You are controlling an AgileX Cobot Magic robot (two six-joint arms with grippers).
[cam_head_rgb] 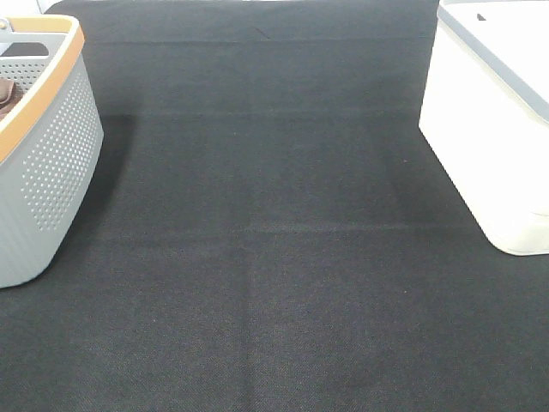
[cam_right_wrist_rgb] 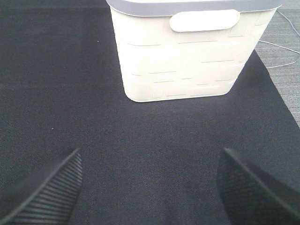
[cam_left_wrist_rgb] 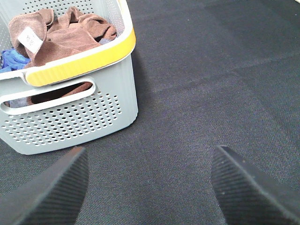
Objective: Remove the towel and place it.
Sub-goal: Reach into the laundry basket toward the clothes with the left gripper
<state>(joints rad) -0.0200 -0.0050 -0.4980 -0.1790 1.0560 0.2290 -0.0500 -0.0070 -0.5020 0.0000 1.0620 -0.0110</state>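
The reddish-brown towel (cam_left_wrist_rgb: pixel 63 35) lies crumpled inside the grey perforated basket (cam_left_wrist_rgb: pixel 70 117), its white tag showing; a sliver of it shows in the high view (cam_head_rgb: pixel 9 96) in the basket (cam_head_rgb: pixel 47 163) at the far left. My left gripper (cam_left_wrist_rgb: pixel 147 187) is open and empty, hovering over the black mat a short way in front of the basket. My right gripper (cam_right_wrist_rgb: pixel 150 187) is open and empty, facing the white bin (cam_right_wrist_rgb: pixel 187 51). Neither gripper shows in the high view.
A blue cloth (cam_left_wrist_rgb: pixel 9 60) lies beside the towel in the basket. The white bin (cam_head_rgb: pixel 497 120) with a grey rim stands at the far right. Black mat (cam_head_rgb: pixel 274 257) covers the table. Grey floor and a cable (cam_right_wrist_rgb: pixel 281 51) lie beyond the mat edge.
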